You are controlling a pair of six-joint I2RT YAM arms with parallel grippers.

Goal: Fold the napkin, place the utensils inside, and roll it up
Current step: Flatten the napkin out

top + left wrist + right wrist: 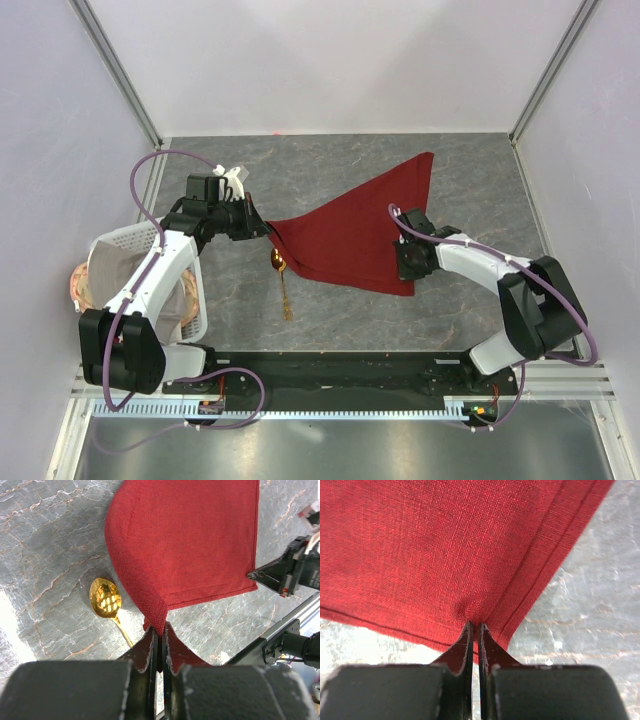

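Currently | left claw (160, 630) clamps napkin's (350, 235) left corner | right claw (474, 627) clamps near-right corner, likely to fold | spoon (106, 597) lies bare on table (480, 180)

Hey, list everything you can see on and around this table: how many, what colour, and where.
napkin: one, dark red, spread across the middle of the table
spoon: one, gold, on the table just left of the napkin, handle toward the arm bases
basket: one, white, at the left edge beside the left arm
round pinkish thing: one, in the basket, mostly hidden; cannot tell what it is
table: one, grey marble pattern
left gripper: one, black, shut on the napkin's left corner
right gripper: one, black, shut on the napkin near its near-right corner
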